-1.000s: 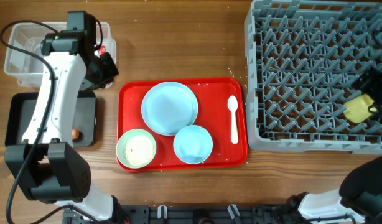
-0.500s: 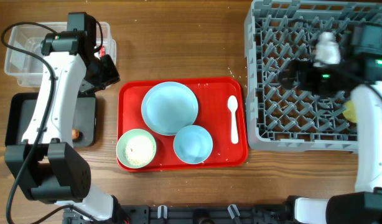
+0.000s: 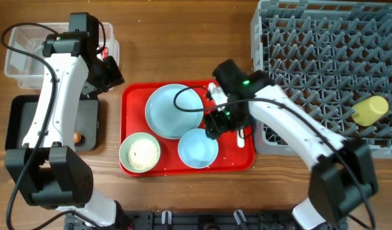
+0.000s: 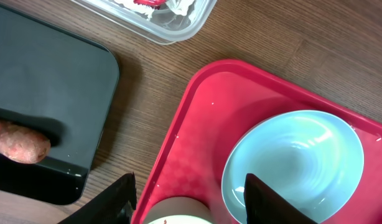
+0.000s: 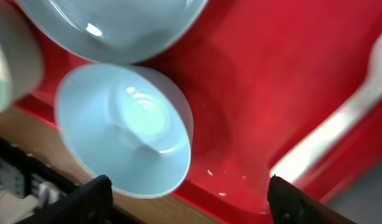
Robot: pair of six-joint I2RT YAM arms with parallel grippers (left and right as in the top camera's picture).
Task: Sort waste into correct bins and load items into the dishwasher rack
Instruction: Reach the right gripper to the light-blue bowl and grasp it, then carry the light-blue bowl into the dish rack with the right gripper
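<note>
The red tray (image 3: 132, 96) holds the pale-blue plate (image 3: 173, 110), pale-blue bowl (image 3: 198, 147) and pale-green bowl (image 3: 140, 152). My right gripper (image 3: 221, 121) hovers open and empty over the tray's right part. In the right wrist view (image 5: 191, 199) it is beside the blue bowl (image 5: 125, 130), with the white spoon (image 5: 328, 137) to its right and rice grains (image 5: 209, 173) below it. The yellow cup (image 3: 369, 110) lies in the grey rack (image 3: 324, 38). My left gripper (image 3: 112, 75) is open and empty between the clear tub (image 3: 30, 54) and the tray.
The black tray (image 3: 87, 121) holds the sausage-like piece (image 3: 77, 137), which also shows in the left wrist view (image 4: 17, 140). The clear tub (image 4: 153, 25) holds the red wrapper and white tissue (image 4: 160, 4). My right arm covers most of the spoon from overhead.
My right arm has swung left from the rack to the red tray, leaving the yellow cup in the rack. The left arm has not moved.
</note>
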